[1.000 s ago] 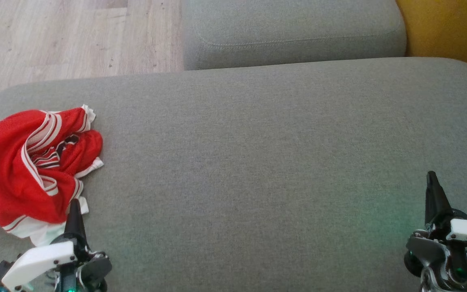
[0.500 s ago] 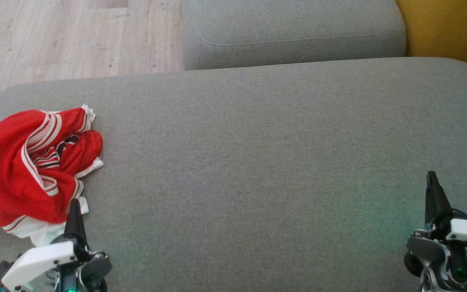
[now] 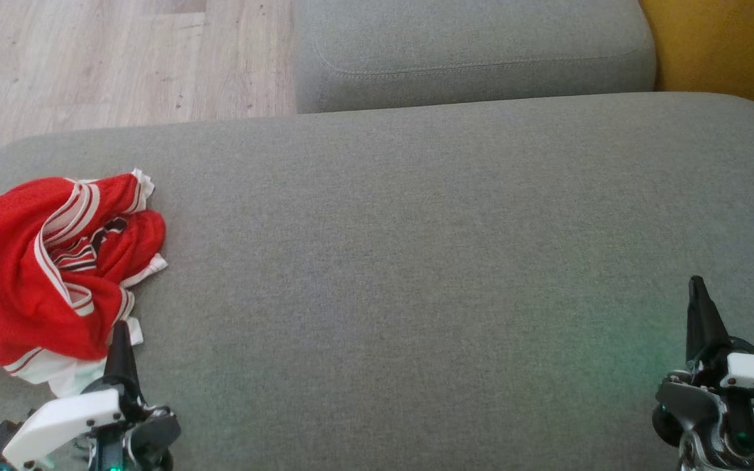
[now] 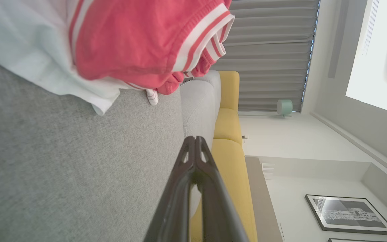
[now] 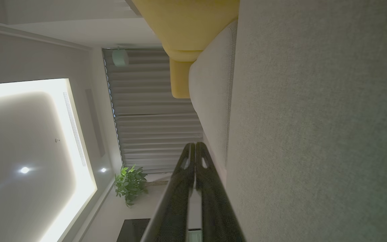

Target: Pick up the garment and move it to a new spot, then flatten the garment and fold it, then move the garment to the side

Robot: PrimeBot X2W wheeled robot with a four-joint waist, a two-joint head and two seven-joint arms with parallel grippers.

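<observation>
1. At the left end of the grey cushion [image 3: 416, 248], the red-and-white garment [image 3: 36, 275] lies crumpled.
2. The left end effector [image 3: 120, 337] is clenched and empty, its tip just beside the garment's near edge.
3. The right end effector [image 3: 698, 294] is clenched and empty, well apart from it.

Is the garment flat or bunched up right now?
Bunched up: the red garment lies crumpled in folds at the left end of the grey cushion.
</observation>
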